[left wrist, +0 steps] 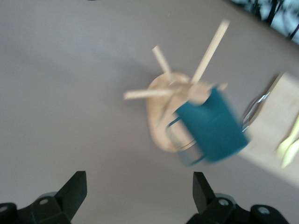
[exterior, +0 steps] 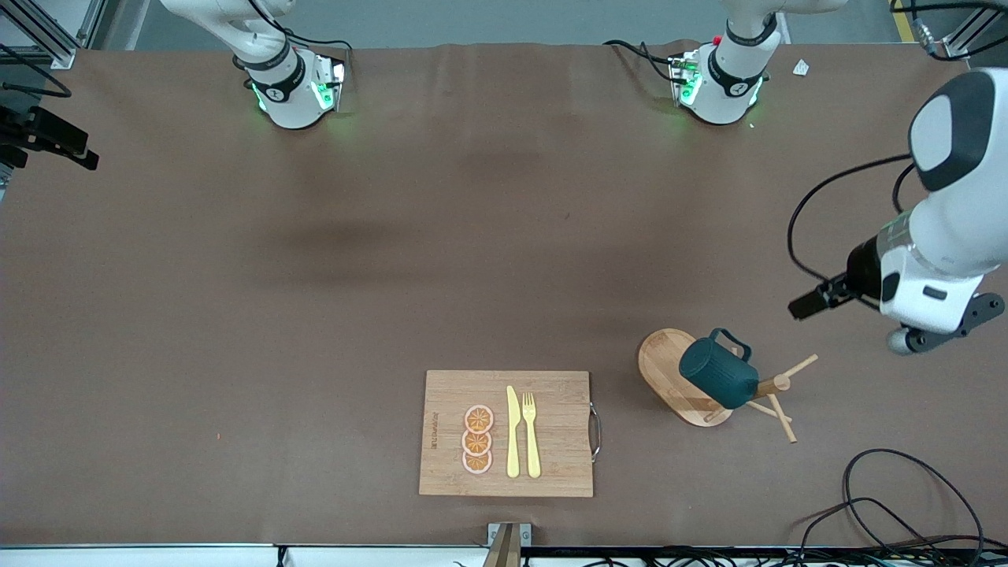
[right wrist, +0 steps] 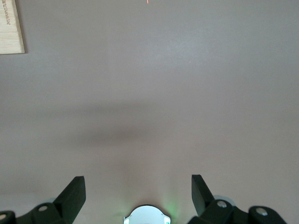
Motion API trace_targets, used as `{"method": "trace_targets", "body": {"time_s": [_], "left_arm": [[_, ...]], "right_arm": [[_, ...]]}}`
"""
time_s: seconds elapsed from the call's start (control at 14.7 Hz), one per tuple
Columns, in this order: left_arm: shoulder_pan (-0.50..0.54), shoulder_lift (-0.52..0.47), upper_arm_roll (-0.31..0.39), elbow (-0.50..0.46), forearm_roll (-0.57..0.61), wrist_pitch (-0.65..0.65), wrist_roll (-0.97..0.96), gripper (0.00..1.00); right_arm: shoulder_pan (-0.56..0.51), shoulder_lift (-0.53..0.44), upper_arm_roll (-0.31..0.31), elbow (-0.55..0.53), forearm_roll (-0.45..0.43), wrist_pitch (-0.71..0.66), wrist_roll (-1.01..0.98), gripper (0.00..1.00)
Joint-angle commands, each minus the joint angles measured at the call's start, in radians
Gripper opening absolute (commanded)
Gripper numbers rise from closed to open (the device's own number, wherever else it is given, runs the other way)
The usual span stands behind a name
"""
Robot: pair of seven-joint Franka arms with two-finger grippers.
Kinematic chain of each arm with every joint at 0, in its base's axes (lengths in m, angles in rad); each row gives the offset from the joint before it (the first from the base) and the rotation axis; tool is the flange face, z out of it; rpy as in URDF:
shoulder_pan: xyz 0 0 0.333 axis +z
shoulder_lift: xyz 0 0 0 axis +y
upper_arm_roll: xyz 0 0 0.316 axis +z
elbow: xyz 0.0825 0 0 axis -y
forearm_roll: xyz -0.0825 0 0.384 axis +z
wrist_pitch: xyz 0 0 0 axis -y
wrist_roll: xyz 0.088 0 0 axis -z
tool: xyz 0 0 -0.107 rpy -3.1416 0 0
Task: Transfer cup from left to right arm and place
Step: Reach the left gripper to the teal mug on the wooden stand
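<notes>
A: Cup?
B: Cup [exterior: 717, 378] hangs tilted on a peg of the rack [exterior: 669, 376], mouth toward the rack's oval base, handle up. It's toward the left arm's end of the table, beside the board [exterior: 551, 394], about as near the front camera as the board's upper edge.

A: Left gripper?
B: Left gripper [left wrist: 140, 196] is up in the air over bare table at the left arm's end, apart from the cup. Fingers [left wrist: 74, 189] spread wide, holding nothing. Its wrist view shows cup and rack between them farther off, blurred.

A: Right gripper?
B: Right gripper [right wrist: 138, 193] is at the far left edge of the front view; the wrist view has it over bare cloth [right wrist: 154, 93] with a board corner at the edge. Fingers [right wrist: 74, 191] wide apart, empty. That arm waits.

A: What's on the board?
B: Three orange slices [exterior: 477, 440] stacked in a row, then a yellow knife [exterior: 513, 433] and fork [exterior: 531, 435] side by side. Metal handle [exterior: 596, 429] on the edge toward the rack.
</notes>
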Motion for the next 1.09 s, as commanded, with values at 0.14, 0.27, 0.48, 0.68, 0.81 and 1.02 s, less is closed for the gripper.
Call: {"method": "trace_targets", "body": {"time_s": [0.14, 0.27, 0.48, 0.68, 0.81, 1.02], "left_arm": [[-0.007, 0.061, 0.002, 0.054, -0.156, 0.056, -0.246, 1.00], [-0.005, 0.091, 0.000, 0.049, -0.181, 0.105, -0.292, 1.00], [-0.005, 0.149, 0.000, 0.046, -0.204, 0.173, -0.314, 1.00], [-0.015, 0.190, 0.000, 0.044, -0.238, 0.250, -0.340, 1.00], [-0.060, 0.204, 0.000, 0.044, -0.245, 0.271, -0.366, 1.00], [-0.064, 0.229, -0.001, 0.043, -0.241, 0.309, -0.400, 1.00]], "right_arm": [[-0.017, -0.028, 0.012, -0.025, 0.005, -0.001, -0.010, 1.00], [-0.017, -0.028, 0.012, -0.025, 0.005, -0.001, -0.010, 1.00], [-0.017, -0.028, 0.012, -0.025, 0.005, -0.003, -0.010, 1.00], [-0.017, -0.027, 0.012, -0.027, 0.005, -0.003, -0.010, 1.00], [-0.017, -0.028, 0.012, -0.027, 0.005, -0.003, -0.010, 1.00], [-0.019, -0.027, 0.012, -0.027, 0.005, -0.003, -0.010, 1.00]]}}
